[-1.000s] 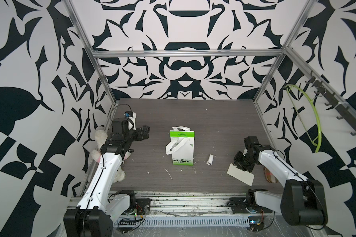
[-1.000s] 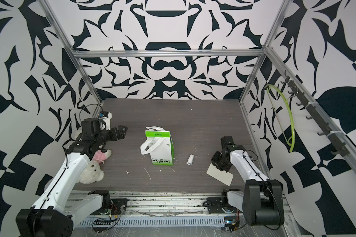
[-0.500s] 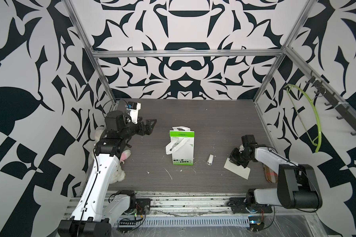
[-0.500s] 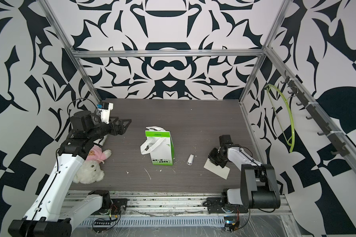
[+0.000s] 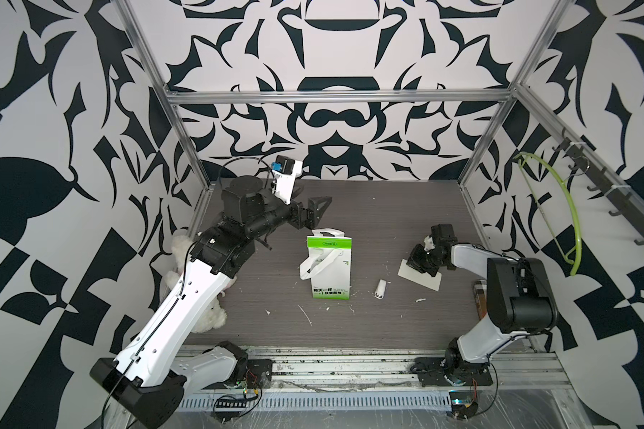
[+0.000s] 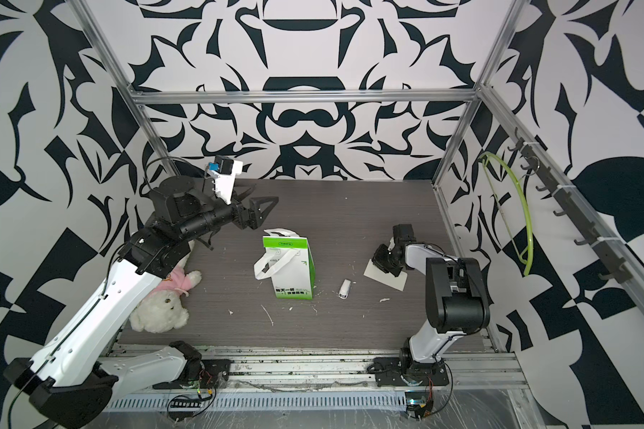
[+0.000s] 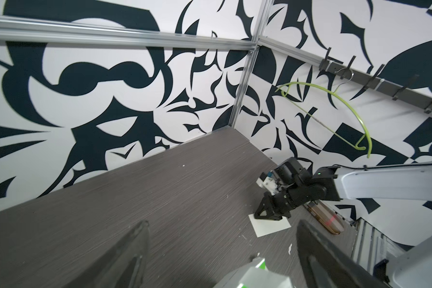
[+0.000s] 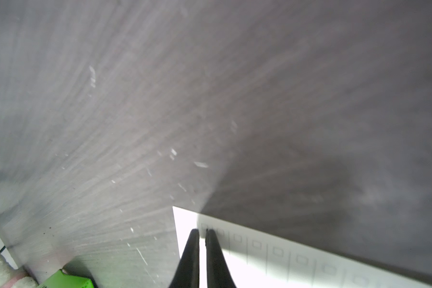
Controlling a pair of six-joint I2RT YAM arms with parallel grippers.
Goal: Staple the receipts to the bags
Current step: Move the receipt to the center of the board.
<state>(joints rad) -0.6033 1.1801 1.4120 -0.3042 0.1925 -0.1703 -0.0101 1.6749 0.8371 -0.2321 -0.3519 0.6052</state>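
- Right now, as we judge it, the step in hand is getting hold of the receipt (image 5: 430,282); it lies flat on the table (image 5: 387,208) right of centre in both top views, well apart from the bag (image 5: 329,271), which stands upright at mid-frame with its green band uppermost.
- Our right gripper (image 8: 202,232) has its jaws pressed almost together, with only a slit between them and the tips down on the receipt close to one corner; whether any paper is nipped in that slit we cannot tell from the right wrist view.
- Our left gripper (image 5: 315,213) hangs spread wide to the upper left of the bag, holding nothing.
- To do this well we should keep the tips low and light on the receipt; thin paper on a flat surface gives little edge to bite, so a slow drag toward the bag, or a gentle buckle that raises an edge, seems safer than a hard squeeze.
- The small white stapler (image 5: 380,289) lies between bag and receipt, lower in the frame; we should steer the paper past it, not over it.
- The left gripper is still too high to steady the bag's top; the bag looks light and could tip at a nudge.
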